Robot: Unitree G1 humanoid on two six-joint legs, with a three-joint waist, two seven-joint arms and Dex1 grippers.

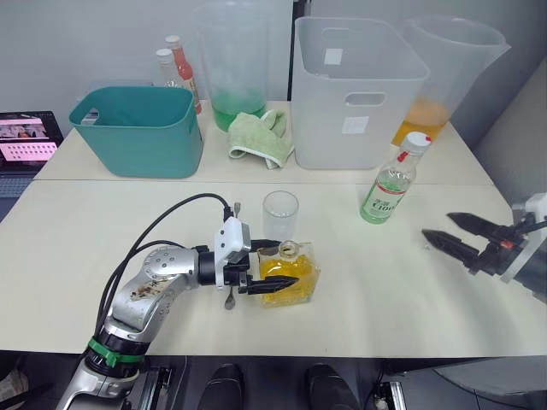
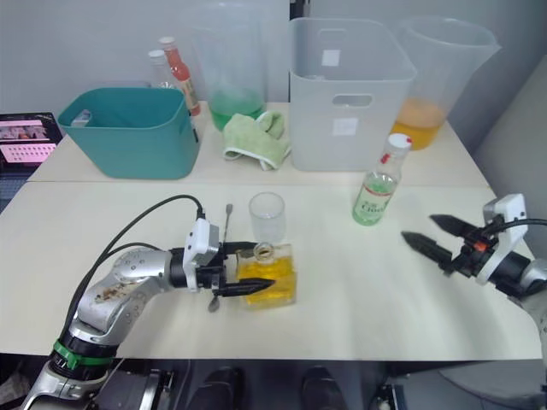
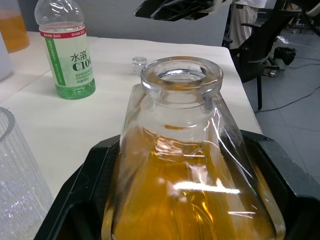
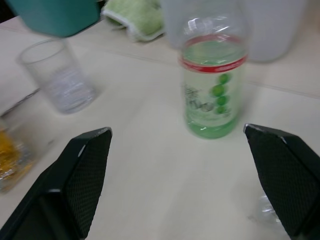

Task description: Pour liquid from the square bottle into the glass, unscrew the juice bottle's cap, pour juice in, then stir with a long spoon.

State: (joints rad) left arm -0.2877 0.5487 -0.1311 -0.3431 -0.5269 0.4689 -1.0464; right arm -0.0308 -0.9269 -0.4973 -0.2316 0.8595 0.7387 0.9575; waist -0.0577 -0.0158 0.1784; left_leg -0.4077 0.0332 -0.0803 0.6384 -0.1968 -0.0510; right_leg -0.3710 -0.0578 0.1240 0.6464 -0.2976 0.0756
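Starting at the lower left of the head frame, my left pincer [image 1: 278, 265] is clamped around the square bottle [image 1: 291, 272], 1 black finger on each side of its yellow-filled body. The bottle is held upright just above the surface [image 1: 77, 256] at lower centre with its neck open; my left wrist camera looks straight across that bare rim. The long spoon [image 2: 224, 248] lies flat on the surface just beside the bottle, partly hidden behind the pincer. Just above the bottle in the frame stands the glass [image 1: 280, 215], upright and empty, close to the bottle, though I cannot tell whether they touch. Right of centre the juice bottle [image 1: 392, 182] stands upright with its cap [image 1: 417, 141] on, well apart from the glass. A small clear stopper [image 3: 139, 64] sits on the surface near the juice bottle. At the right edge my right pincer [image 1: 458, 237] hovers with its fingers spread wide, holding nothing, pointed toward the juice bottle.
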